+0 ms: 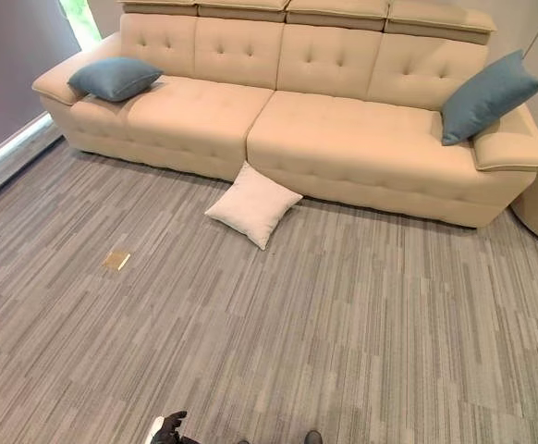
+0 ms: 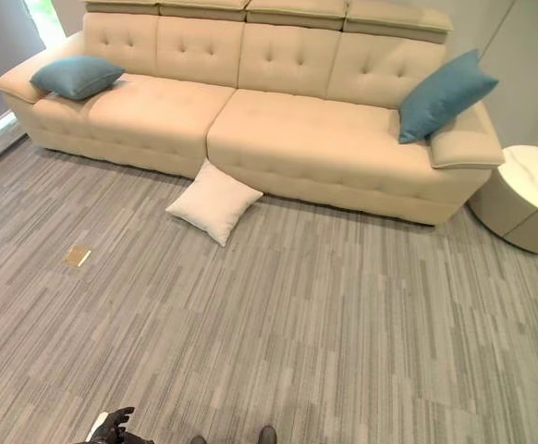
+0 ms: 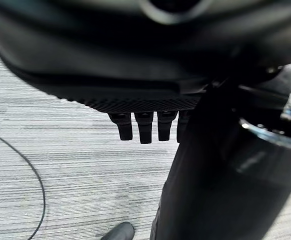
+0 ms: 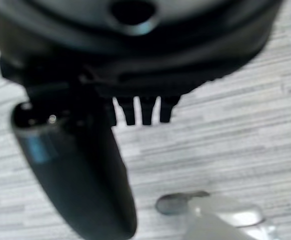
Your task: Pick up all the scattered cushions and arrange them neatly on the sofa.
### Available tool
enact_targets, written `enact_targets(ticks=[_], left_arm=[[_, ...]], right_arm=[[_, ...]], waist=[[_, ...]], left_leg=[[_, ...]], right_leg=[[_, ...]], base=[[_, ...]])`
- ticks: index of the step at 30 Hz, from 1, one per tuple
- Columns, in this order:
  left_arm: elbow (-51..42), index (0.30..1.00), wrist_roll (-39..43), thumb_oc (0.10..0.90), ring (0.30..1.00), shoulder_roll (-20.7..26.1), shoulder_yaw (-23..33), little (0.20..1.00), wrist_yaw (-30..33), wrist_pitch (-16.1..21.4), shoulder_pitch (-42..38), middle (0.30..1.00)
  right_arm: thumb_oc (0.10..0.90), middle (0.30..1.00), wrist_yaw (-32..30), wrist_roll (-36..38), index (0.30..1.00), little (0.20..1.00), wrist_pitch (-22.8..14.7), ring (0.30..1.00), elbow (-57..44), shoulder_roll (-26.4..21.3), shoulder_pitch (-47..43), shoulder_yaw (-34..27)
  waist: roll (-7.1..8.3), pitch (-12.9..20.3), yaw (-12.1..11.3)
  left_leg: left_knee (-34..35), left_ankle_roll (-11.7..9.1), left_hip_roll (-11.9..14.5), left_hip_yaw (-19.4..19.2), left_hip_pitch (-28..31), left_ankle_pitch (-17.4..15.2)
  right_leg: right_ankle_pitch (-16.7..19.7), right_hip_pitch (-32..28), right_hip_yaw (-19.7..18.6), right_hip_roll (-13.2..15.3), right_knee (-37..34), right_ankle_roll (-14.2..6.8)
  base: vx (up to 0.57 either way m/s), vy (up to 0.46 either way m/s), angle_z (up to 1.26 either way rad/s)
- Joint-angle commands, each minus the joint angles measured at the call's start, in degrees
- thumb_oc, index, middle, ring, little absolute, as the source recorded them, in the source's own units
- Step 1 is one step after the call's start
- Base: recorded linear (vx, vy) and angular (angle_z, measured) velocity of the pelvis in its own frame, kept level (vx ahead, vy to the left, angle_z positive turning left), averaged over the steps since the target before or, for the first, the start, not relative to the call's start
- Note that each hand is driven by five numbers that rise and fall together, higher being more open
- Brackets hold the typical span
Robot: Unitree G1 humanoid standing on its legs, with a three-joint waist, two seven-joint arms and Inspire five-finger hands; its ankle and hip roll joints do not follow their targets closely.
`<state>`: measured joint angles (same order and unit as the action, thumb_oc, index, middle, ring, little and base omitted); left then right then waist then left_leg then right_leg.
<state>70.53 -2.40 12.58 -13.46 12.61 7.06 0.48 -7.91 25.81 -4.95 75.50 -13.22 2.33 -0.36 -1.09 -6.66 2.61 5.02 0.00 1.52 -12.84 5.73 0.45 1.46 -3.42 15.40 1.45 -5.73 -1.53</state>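
Note:
A cream cushion (image 1: 253, 204) lies on the grey carpet, tilted against the front of the beige sofa (image 1: 343, 139) near its middle. One blue cushion (image 1: 115, 78) rests on the sofa's left end by the armrest. Another blue cushion (image 1: 486, 96) leans upright against the right armrest. My left hand (image 1: 168, 429) hangs low at the near edge of the carpet, far from the sofa; in its wrist view the left hand's fingers (image 3: 140, 127) point straight down, holding nothing. My right hand (image 4: 135, 55) also hangs over bare carpet with its fingers (image 4: 144, 113) straight and empty.
A small tan floor plate (image 1: 116, 260) sits in the carpet left of the cream cushion. A round white side table (image 2: 528, 199) stands off the sofa's right end. A wide stretch of carpet lies between me and the sofa.

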Motion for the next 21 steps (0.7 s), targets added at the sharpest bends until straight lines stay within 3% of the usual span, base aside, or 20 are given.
enact_targets(ticks=[1, 4, 9, 21], left_arm=[[2.9, 0.900, -2.0, 0.800, 0.900, -0.9, -1.2, 0.900, 2.3, 0.7, -3.6, 0.900], [3.2, 0.900, -2.0, 0.800, 0.900, -1.8, -2.0, 0.900, 2.8, 0.6, -4.5, 0.900], [2.1, 0.900, 7.5, 0.800, 0.900, -2.7, 2.0, 0.900, 2.1, 1.3, -4.8, 0.900], [6.6, 0.900, 2.4, 0.800, 0.900, -4.0, -0.4, 0.900, 0.5, -0.2, -2.9, 0.900]], right_arm=[[0.800, 0.900, -1.6, -0.5, 0.900, 0.900, -2.0, 0.900, 1.1, -0.2, -1.6, 1.2], [0.800, 0.900, -2.1, -1.1, 0.900, 0.900, -1.9, 0.900, 2.1, 0.1, -1.9, 1.5], [0.800, 0.900, -2.4, -0.4, 0.900, 0.900, -2.0, 0.900, 1.5, -0.1, -2.5, 1.6], [0.800, 0.900, -1.7, -5.3, 0.900, 0.900, -1.6, 0.900, -0.2, 2.4, -2.9, 6.5]], waist=[[0.69, 0.8, 1.3], [0.71, 1.2, 1.6], [1.18, 1.2, 1.2], [1.58, 1.1, 0.5]], left_leg=[[0.0, -4.9, 4.2, 1.3, -1.9, -1.5], [0.0, -4.9, 4.4, 1.0, -1.9, -1.7], [0.0, -4.9, 4.4, 1.1, -1.8, -1.4], [0.0, -5.0, 4.4, 2.1, -1.8, -1.7]], right_leg=[[-3.1, -2.1, 1.8, 5.1, 0.7, -6.5], [-3.1, -1.9, 1.5, 5.0, 0.7, -6.6], [-3.0, -2.1, 1.8, 4.9, 0.7, -6.5], [-3.5, -2.7, 2.5, 4.8, 0.7, -6.3]], base=[[0.00, 0.000, 0.00], [0.00, 0.000, 0.00], [0.00, 0.000, 0.00], [0.01, -0.006, 0.03]])
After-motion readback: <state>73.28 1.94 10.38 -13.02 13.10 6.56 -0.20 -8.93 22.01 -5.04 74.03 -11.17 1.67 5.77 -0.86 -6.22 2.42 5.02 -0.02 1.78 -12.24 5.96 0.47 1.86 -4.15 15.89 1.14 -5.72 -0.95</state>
